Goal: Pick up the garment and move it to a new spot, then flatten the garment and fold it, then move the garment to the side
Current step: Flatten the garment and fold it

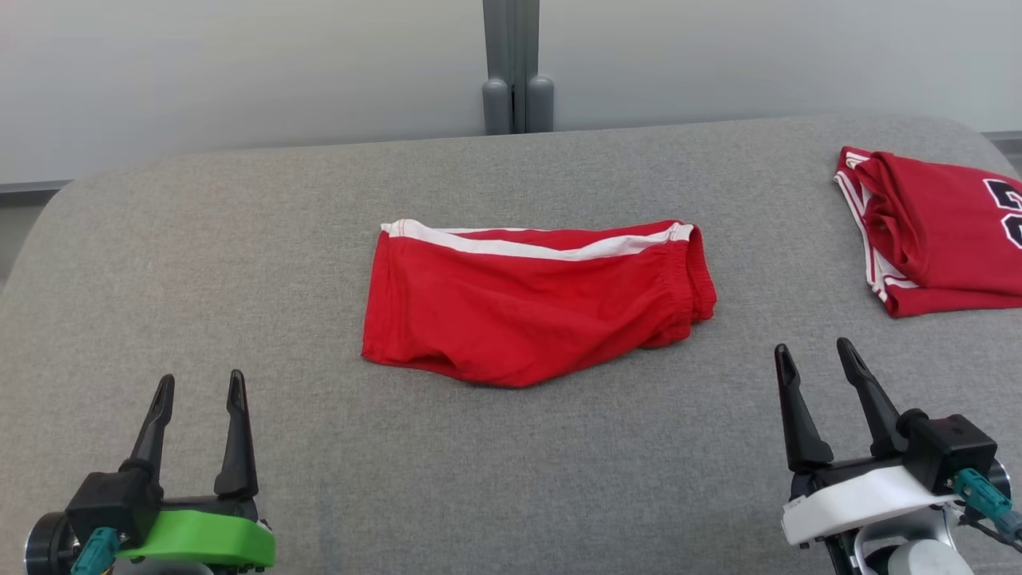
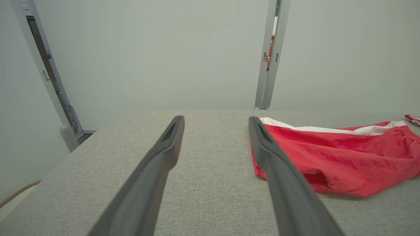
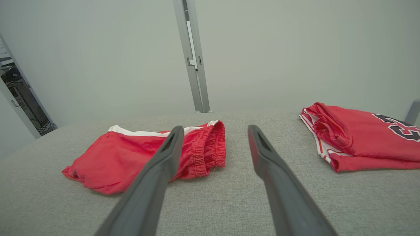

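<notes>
Gaping empty, left gripper (image 1: pixel 200 377) and right gripper (image 1: pixel 814 346); red shorts (image 1: pixel 527 307) between, jersey (image 1: pixel 942 231) cut off at the edge.

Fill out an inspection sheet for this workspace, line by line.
Surface: grey fabric tabletop, flat, with no stains seen.
Job's things: red shorts with a white stripe lie at the centre, apparently folded in half, with the waistband to the right.
Clutter: red jersey with dark numerals lies folded at the far right, apart from the shorts.
Grippers: left gripper open and holding nothing, short of the shorts; right gripper open and holding nothing, between the shorts and the jersey.
Cables: left wrist plug, teal; right wrist plug, teal with a dark lead; no cable on the tabletop.
Surroundings: pale wall; grey post behind the table.
</notes>
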`<state>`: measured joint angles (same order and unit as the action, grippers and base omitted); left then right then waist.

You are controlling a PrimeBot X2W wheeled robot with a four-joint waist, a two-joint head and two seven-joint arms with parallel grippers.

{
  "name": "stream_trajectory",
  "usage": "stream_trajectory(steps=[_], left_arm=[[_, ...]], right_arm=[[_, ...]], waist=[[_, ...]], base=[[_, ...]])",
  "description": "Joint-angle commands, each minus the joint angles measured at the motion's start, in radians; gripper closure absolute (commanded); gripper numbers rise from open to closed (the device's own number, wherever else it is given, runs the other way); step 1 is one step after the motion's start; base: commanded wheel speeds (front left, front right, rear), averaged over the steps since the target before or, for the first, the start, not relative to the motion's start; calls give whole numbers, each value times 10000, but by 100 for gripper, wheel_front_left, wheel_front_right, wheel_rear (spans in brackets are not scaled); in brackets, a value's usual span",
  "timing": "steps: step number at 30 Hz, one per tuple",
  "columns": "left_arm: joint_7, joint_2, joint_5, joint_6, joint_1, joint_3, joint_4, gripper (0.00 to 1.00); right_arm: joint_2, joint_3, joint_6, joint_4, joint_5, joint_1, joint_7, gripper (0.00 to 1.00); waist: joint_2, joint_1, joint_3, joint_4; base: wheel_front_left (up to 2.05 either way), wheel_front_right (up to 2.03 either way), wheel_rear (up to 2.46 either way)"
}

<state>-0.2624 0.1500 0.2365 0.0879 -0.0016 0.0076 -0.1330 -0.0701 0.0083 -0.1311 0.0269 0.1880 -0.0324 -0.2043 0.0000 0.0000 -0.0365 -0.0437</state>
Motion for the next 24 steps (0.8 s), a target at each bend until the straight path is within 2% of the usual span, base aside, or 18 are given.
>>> stream_trajectory(steps=[1,13,17,24], left_arm=[[-25,-18,-56,38,-178,64,-104,0],[-26,-196,-364,129,-397,243,-534,0],[-26,-312,-403,166,-584,172,-572,0],[-26,-593,-523,194,-1058,5,-612,0]], right_arm=[[18,-34,11,43,-72,-30,-13,0],[66,-54,11,473,-260,202,123,0],[-70,58,11,886,-446,834,204,0],[-328,333,11,2169,-879,2804,409,0]], waist=[[0,0,5,-13],[0,0,-111,-101],[0,0,-309,-254],[0,0,-854,-686]], base=[[0,0,0],[0,0,0],[0,0,0],[0,0,0]])
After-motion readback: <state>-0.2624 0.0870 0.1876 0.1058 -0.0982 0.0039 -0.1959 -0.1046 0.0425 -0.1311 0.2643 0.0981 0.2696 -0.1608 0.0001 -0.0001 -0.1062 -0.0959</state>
